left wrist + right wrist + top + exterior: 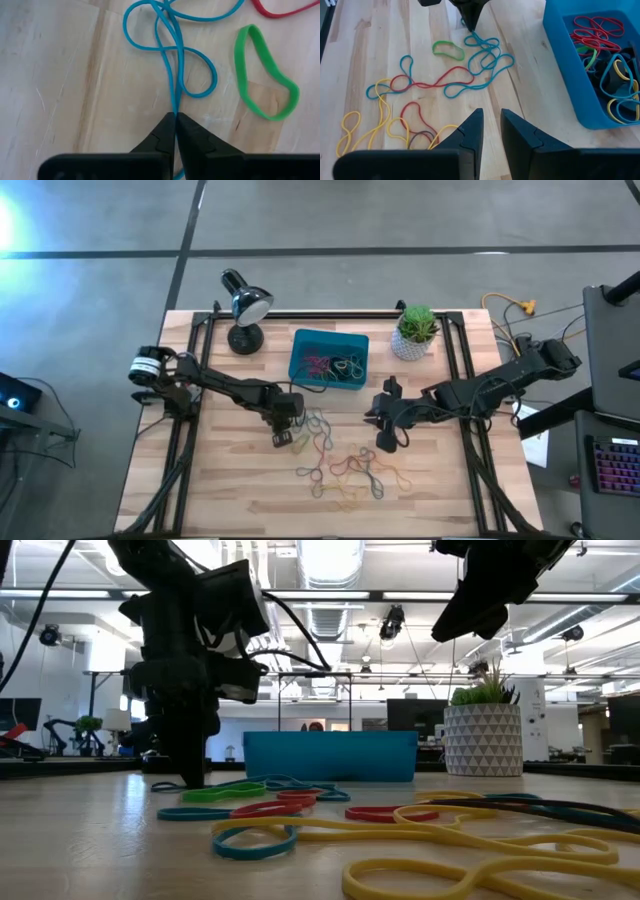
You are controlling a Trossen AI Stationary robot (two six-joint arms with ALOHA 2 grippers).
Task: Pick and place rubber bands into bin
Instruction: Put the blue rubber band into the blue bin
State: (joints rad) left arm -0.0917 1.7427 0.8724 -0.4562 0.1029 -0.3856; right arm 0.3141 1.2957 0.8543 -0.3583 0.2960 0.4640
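one teal bin (329,340) at upper centre of the high view, holding a tangle of red, yellow, blue, green and dark bands. on the wood below it, lower centre of the frame, a loose scatter of rubber bands (345,468): too entwined for an exact count, but in the right wrist view roughly one green loop (448,50), a cluster of blue loops (485,60), a long red strand (437,81), another red loop, several yellow ones at lower left, one dark one.

two arms, one from each side. left gripper (284,439) down at the table, left of centre in the high view, at the left edge of the scatter; fingers pressed together in the left wrist view, clamped on a blue band (174,75) whose strand runs straight into the closed tips at bottom centre. rest of that blue band looped on the wood just ahead of the tips, toward the top of the frame; green loop (265,75) just beside it at right, apart from the fingers. bin above and right of this gripper in the high view, near but not touching.

right gripper (385,442) right of centre in the high view, raised off the table, fingers (470,132) slightly apart with a narrow gap, nothing between them. scatter below and left of it in the high view.

one desk lamp (243,305) upper left of the bin, one potted plant (415,332) to its right.
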